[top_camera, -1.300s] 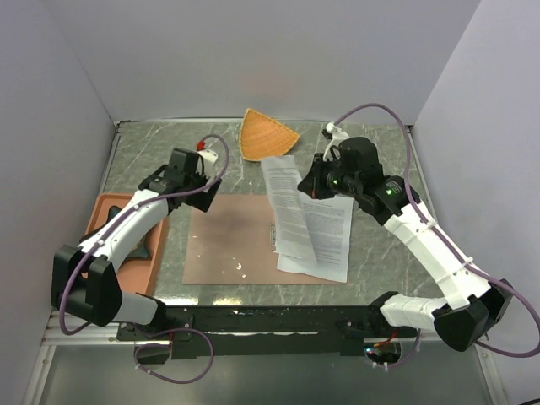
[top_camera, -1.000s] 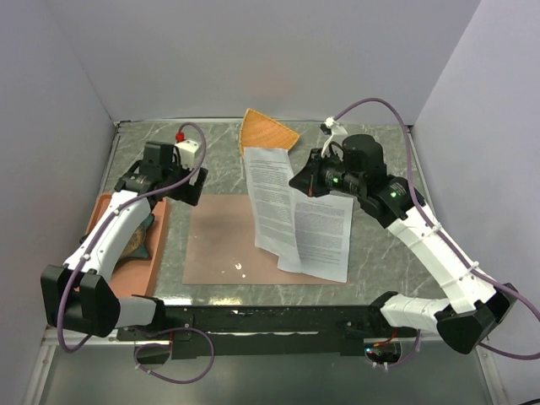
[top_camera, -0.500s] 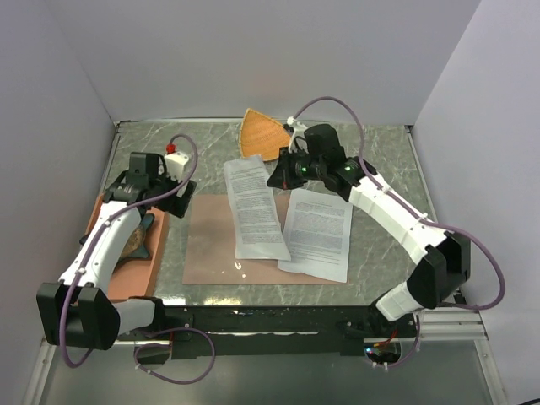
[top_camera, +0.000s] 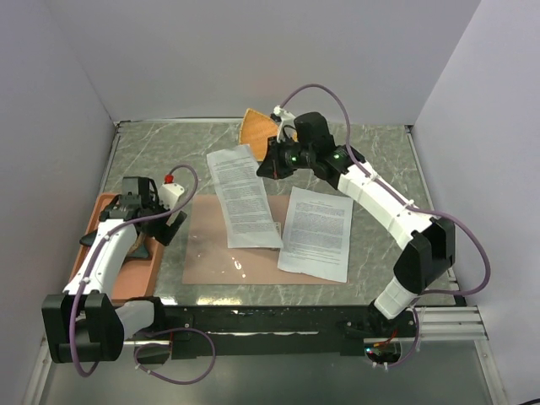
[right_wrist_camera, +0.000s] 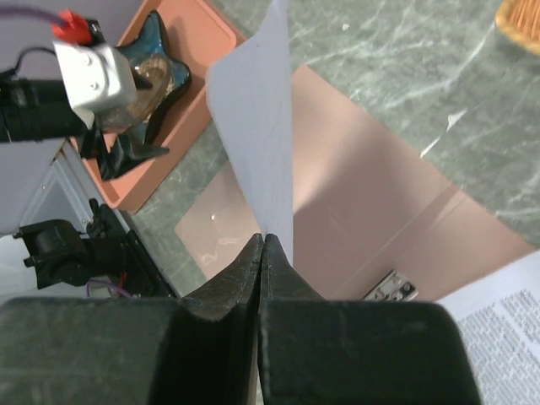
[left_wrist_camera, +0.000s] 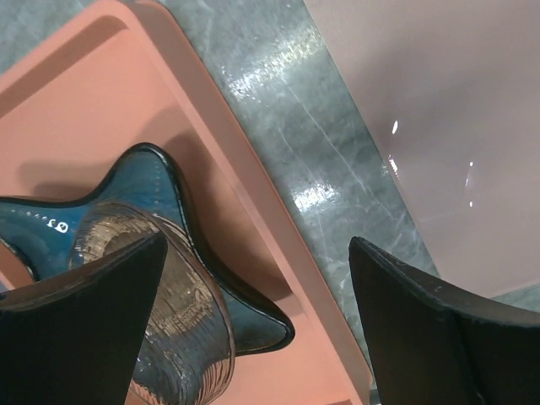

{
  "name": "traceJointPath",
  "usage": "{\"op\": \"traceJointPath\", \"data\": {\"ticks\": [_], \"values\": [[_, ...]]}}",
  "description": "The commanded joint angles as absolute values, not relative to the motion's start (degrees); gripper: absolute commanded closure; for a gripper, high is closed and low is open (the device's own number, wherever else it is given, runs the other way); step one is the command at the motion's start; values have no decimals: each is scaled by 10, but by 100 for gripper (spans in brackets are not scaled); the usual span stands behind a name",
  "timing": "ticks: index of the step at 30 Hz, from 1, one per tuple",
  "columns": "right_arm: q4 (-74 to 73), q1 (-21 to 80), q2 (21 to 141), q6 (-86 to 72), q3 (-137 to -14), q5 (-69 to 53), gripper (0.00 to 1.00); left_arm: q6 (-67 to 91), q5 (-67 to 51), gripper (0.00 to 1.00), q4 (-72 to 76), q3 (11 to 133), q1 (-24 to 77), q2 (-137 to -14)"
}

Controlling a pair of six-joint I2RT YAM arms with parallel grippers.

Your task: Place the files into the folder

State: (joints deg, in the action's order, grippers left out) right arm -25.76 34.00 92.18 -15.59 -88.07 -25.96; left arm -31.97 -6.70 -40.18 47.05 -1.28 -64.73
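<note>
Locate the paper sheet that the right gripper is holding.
In the top view the held sheet is mid-table, pinched by the right gripper, slanting over the reddish-brown folder, just left of the second sheet.

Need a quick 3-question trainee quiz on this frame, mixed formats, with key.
1. True or false: the left gripper stands open over the tray.
2. What is the right gripper shut on? A. a paper sheet B. the tray C. nothing
3. Where does the other sheet lie?

Key:
1. True.
2. A.
3. Flat, overlapping the right part of the folder.
</note>
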Motion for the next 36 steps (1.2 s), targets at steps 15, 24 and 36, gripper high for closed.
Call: {"op": "traceJointPath", "data": {"ticks": [15, 24, 36], "values": [[-200, 376, 925, -169, -849, -295, 100, -350, -98, 4, -358, 416, -15, -634], [-199, 378, 929, -176, -868, -302, 100, -341, -91, 4, -338, 403, -14, -645], [-246, 376, 928, -139, -940, -293, 100, -346, -77, 4, -314, 368, -14, -634]]}}
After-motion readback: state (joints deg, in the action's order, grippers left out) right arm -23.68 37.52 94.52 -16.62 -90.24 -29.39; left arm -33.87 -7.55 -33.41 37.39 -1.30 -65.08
